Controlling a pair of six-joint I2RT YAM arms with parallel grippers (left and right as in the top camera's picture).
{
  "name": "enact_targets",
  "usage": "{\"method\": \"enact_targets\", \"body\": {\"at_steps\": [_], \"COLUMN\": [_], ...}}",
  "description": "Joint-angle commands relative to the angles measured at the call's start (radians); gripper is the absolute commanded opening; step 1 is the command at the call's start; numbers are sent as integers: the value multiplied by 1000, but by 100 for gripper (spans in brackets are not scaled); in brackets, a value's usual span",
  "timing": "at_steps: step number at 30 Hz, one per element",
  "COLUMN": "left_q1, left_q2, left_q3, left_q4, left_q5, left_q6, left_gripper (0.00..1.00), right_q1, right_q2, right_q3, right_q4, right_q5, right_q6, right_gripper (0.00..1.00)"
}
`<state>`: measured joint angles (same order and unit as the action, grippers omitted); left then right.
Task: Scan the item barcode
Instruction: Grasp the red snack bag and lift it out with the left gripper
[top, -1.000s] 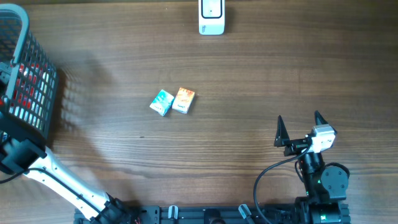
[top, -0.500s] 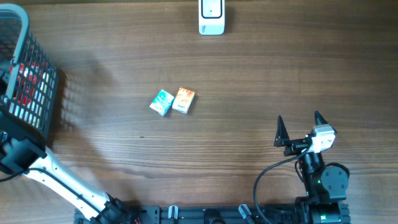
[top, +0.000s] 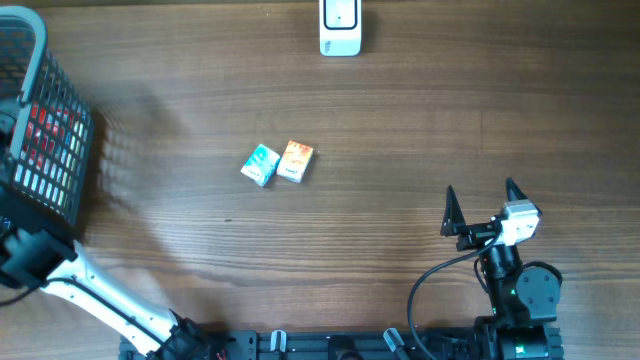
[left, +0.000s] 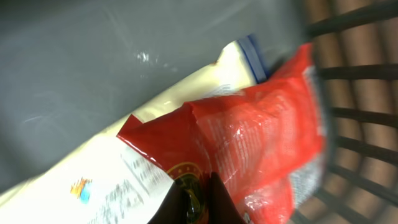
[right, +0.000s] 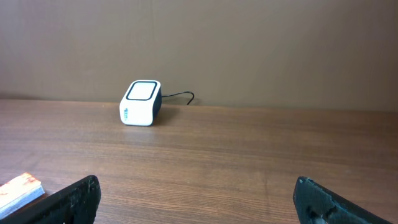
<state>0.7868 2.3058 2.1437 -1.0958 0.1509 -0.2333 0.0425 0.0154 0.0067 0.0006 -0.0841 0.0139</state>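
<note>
Fingertips of the left gripper (left: 199, 198) are seen pinched together on the lower edge of a red packet (left: 261, 137), which is lodged inside the wire basket (left: 354, 112) at the left end of the table (top: 400, 120). A white pouch (left: 87, 186) with a blue strip is pressed beneath the packet. On the right, close to the robot's base, the right gripper (top: 480, 190) is held above the wood with its jaws spread wide and nothing between them. Further out, mid-table, a teal box (top: 261, 165) and an orange box (top: 296, 161) are laid just beside each other. At the far edge, the white barcode scanner (top: 340, 27) is stood, well apart from the basket.
</note>
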Motion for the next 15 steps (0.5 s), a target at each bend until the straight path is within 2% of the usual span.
{"method": "enact_targets", "body": {"at_steps": [1, 12, 15], "left_q1": [5, 5, 5], "left_q2": [-195, -496, -583], "left_q3": [0, 0, 0], "left_q4": [-3, -33, -43], "left_q5": [-9, -8, 51], "left_q6": [-57, -90, -91], "left_gripper": [4, 4, 4], "right_q1": [-1, -1, -1], "right_q2": [-8, -8, -8], "right_q3": [-2, -2, -2], "right_q4": [2, 2, 2], "right_q5": [10, 10, 10], "right_q6": [13, 13, 12], "right_gripper": [100, 100, 100]}}
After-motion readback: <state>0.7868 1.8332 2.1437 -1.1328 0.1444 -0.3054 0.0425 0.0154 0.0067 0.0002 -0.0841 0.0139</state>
